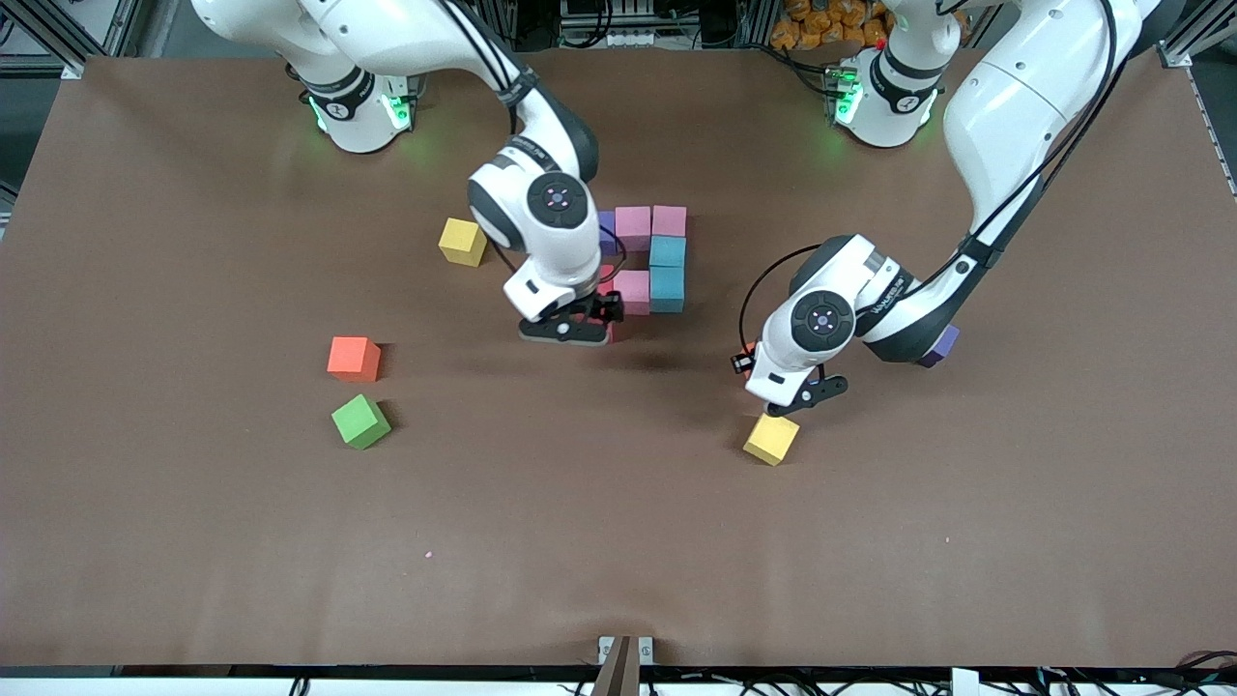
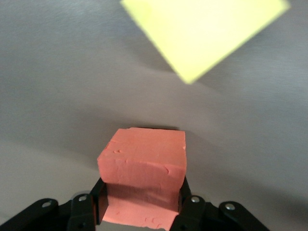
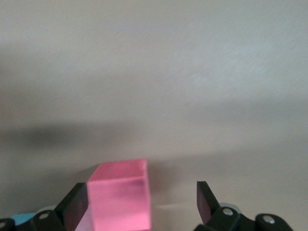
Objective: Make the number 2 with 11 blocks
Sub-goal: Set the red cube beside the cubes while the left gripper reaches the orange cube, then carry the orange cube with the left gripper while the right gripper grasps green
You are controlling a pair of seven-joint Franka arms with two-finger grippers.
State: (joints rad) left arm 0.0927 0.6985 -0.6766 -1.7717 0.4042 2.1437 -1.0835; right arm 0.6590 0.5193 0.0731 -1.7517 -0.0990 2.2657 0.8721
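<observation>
My left gripper (image 1: 788, 398) (image 2: 142, 202) is shut on a salmon-red block (image 2: 143, 159), low over the table beside a yellow cube (image 1: 771, 438) (image 2: 202, 33). My right gripper (image 1: 572, 327) (image 3: 143, 202) is open and moving above a crimson-pink block (image 3: 120, 192) at the near corner of the partly built number 2. That figure shows a purple block (image 1: 606, 232), pink blocks (image 1: 633, 227) (image 1: 669, 220) (image 1: 633, 290) and two light blue blocks (image 1: 667, 253) (image 1: 666, 288). Loose toward the right arm's end lie an orange block (image 1: 354, 358) and a green block (image 1: 360, 420).
A second yellow cube (image 1: 463, 242) sits beside the figure, toward the right arm's end. Another purple block (image 1: 939, 346) peeks out from under the left arm's forearm. The brown table (image 1: 618, 541) stretches wide toward the front camera.
</observation>
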